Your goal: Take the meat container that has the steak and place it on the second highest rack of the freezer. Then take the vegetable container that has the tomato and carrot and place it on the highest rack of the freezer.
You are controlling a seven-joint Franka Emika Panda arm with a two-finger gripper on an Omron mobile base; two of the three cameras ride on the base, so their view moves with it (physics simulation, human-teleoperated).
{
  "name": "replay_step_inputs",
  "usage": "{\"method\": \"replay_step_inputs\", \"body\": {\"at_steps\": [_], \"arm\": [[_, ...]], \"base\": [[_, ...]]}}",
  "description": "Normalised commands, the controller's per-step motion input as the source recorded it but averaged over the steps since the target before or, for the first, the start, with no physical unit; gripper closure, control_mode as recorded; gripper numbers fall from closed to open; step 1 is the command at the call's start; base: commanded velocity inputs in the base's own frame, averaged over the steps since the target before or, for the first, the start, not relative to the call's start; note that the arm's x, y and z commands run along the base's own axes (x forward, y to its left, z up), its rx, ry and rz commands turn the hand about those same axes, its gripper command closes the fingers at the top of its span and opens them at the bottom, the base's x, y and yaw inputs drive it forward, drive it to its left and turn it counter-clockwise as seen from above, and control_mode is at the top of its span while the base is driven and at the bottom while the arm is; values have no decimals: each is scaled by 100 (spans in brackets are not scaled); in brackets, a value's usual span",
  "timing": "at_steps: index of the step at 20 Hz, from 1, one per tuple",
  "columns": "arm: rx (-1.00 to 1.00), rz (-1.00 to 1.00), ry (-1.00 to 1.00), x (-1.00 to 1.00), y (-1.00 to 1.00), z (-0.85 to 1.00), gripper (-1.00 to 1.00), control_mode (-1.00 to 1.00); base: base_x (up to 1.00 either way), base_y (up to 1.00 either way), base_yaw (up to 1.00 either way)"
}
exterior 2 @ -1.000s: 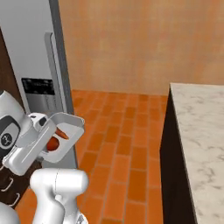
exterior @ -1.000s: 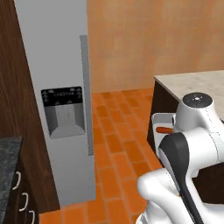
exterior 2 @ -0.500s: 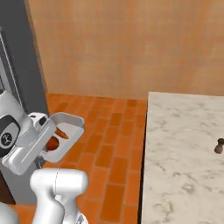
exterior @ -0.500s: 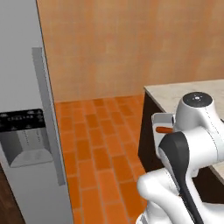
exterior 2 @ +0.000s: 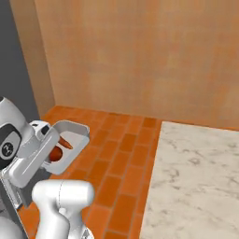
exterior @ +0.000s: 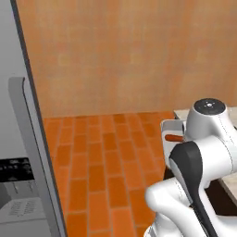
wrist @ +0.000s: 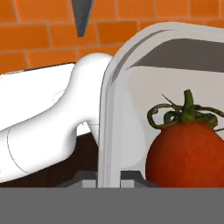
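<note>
My gripper [wrist: 109,178] is shut on the rim of the white vegetable container [wrist: 114,109], held up in front of the arm. A glossy red tomato [wrist: 188,151] with a green stem sits inside it. In the right base view the vegetable container [exterior 2: 77,133] hangs at the left by my hand [exterior 2: 46,137], with the carrot [exterior 2: 64,143] and the tomato [exterior 2: 55,154] in it. From the left base camera the container [exterior: 169,126] and carrot [exterior: 174,138] peek out beside the arm. The grey freezer [exterior: 21,152] stands at the left, door closed. The meat container with the steak is out of view.
A marble counter [exterior 2: 198,182] fills the lower right, with a corner of the counter [exterior: 181,113] behind the arm. The brick floor [exterior: 106,171] runs between it and the freezer's dark side [exterior 2: 18,60]. An orange wall [exterior 2: 140,56] closes the back.
The base has driven forward and to the right, turning a little left: the freezer has gone to the left edge and more counter shows. The container stays in my shut gripper.
</note>
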Motion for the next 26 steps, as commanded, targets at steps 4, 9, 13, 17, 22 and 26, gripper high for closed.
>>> {"method": "replay_step_inputs", "body": {"at_steps": [4, 9, 13, 17, 22, 26], "arm": [[0, 0, 0, 0, 0, 0, 100, 100], [0, 0, 0, 0, 0, 0, 100, 100], [0, 0, 0, 0, 0, 0, 100, 100], [0, 0, 0, 0, 0, 0, 100, 100], [0, 0, 0, 0, 0, 0, 100, 100], [0, 0, 0, 0, 0, 0, 100, 100]], "base": [[100, -38, 34], [96, -45, 39], [5, -55, 53], [0, -64, 56], [73, -34, 43], [93, 1, 40]]}}
